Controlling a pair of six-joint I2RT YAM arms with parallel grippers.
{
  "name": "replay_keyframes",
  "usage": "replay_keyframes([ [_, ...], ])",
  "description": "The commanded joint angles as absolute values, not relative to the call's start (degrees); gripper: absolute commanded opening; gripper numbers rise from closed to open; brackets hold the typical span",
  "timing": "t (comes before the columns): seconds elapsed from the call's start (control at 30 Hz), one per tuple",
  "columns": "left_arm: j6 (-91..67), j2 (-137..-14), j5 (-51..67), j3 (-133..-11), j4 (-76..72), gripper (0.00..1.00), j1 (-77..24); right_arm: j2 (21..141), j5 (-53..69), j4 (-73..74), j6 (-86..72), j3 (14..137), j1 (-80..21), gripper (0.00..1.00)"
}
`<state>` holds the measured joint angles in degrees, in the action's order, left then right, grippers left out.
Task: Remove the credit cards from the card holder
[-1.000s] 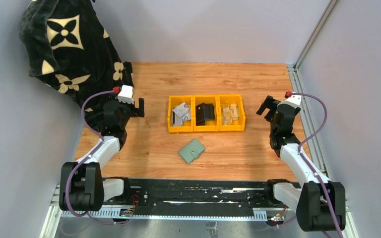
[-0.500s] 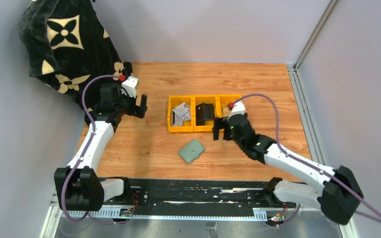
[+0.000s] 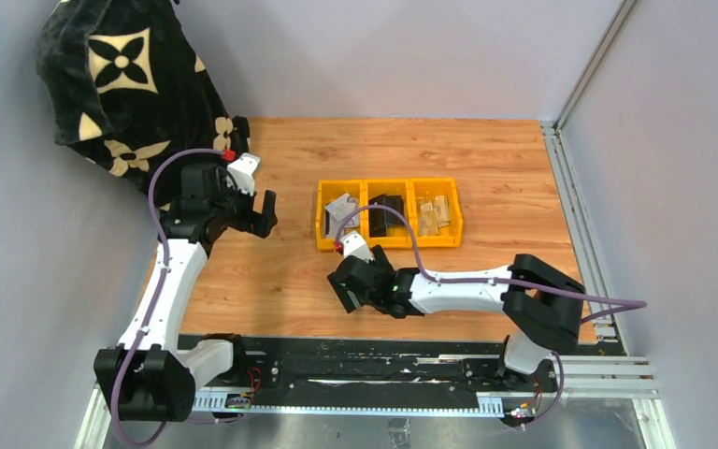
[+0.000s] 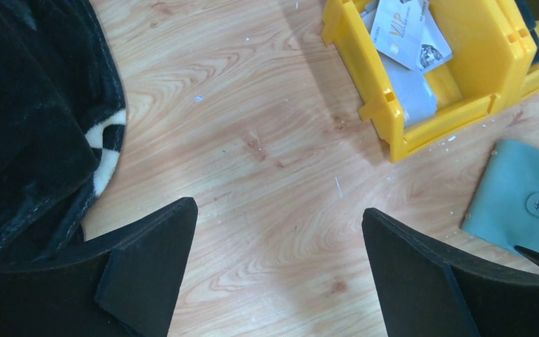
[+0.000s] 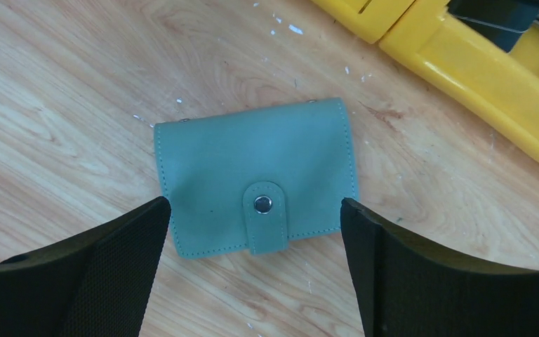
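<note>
Card holder (image 5: 256,182), sage-green, closed, tab snapped, flat on bench (image 3: 486,150) toward its near edge, just before yellow bins (image 3: 388,213). Right gripper (image 5: 253,232) above it, jaws wide apart either side, gripping nothing. Left gripper (image 4: 277,270) near left edge beside black cloth (image 4: 28,105), jaws wide apart, holding nothing.

The right gripper (image 3: 344,292) has swung across to hang over the card holder (image 5: 256,175), jaws apart.

White-and-black left arm (image 3: 164,290) and right arm (image 3: 458,288), purple cables.
</note>
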<state>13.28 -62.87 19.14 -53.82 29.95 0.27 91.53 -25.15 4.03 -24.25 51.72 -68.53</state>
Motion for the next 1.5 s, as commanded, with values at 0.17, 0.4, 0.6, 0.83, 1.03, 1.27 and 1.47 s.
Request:
replay_keyframes([
  [0.17, 14.8, -59.9, 23.2, -56.3, 36.7, 1.00, 0.6, 97.5, -29.0, 8.4, -25.7, 55.0, -70.2, 0.98],
  [0.4, 14.2, -60.9, 24.4, -57.9, 37.7, 1.00, 0.6, 93.7, -32.1, 10.0, -28.0, 50.3, -70.7, 0.98],
  [0.6, 13.6, -61.1, 25.1, -58.7, 38.0, 1.00, 0.7, 85.7, -29.6, 8.6, -26.8, 44.9, -70.7, 0.95],
  [0.83, 13.8, -60.8, 25.5, -58.8, 38.5, 1.00, 0.6, 82.3, -27.0, 7.8, -25.4, 45.3, -70.7, 0.81],
  [1.03, 13.9, -60.0, 26.0, -58.7, 39.0, 1.00, 0.6, 88.1, -30.3, 11.6, -26.5, 52.4, -70.1, 0.76],
  [1.27, 14.1, -59.7, 27.0, -59.2, 40.5, 1.00, 0.6, 96.1, -34.7, 15.4, -30.4, 57.3, -69.2, 0.70],
  [1.47, 14.3, -59.4, 26.5, -59.8, 42.3, 1.00, 0.6, 98.4, -36.0, 15.6, -32.8, 56.8, -68.5, 0.62],
])
